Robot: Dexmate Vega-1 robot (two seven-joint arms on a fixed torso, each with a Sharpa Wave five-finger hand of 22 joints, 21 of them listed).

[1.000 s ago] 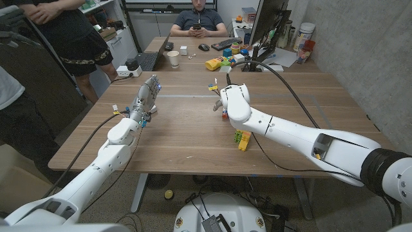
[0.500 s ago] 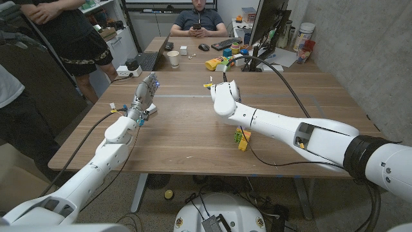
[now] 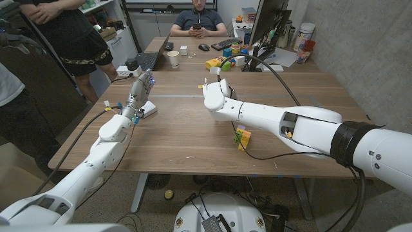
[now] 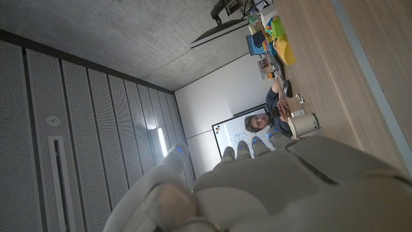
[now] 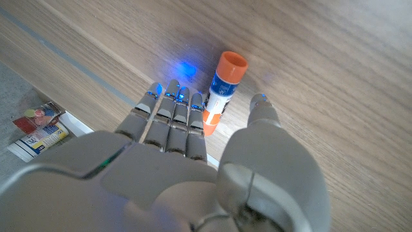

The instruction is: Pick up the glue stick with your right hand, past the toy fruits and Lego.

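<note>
So I've got the right hand (image 5: 193, 167) hanging over the table (image 3: 187, 132) with the fingers (image 5: 168, 119) stretched out together and the thumb (image 5: 262, 113) off to the side, holding nothing so far. That gap between thumb and fingers is there on purpose, I reckon, because the glue stick (image 5: 223, 90) stands right in it, just ahead of the fingertips, so closing around it should be the next thing. In the wrist view the stick is standing upright on the wood, not touched by anything as far as I can tell. It's got a bright orange cap on the top end, a white and blue label round the body, and an orange base at the bottom. Looks small, smooth and round, so it'll probably tip over if I nudge it wrong. Back along the arm, a little stack of green and yellow Lego (image 3: 243, 138) sits beside the forearm. Meanwhile the left hand (image 3: 140, 96) is way off to the other side, raised, fingers straight, empty.
</note>
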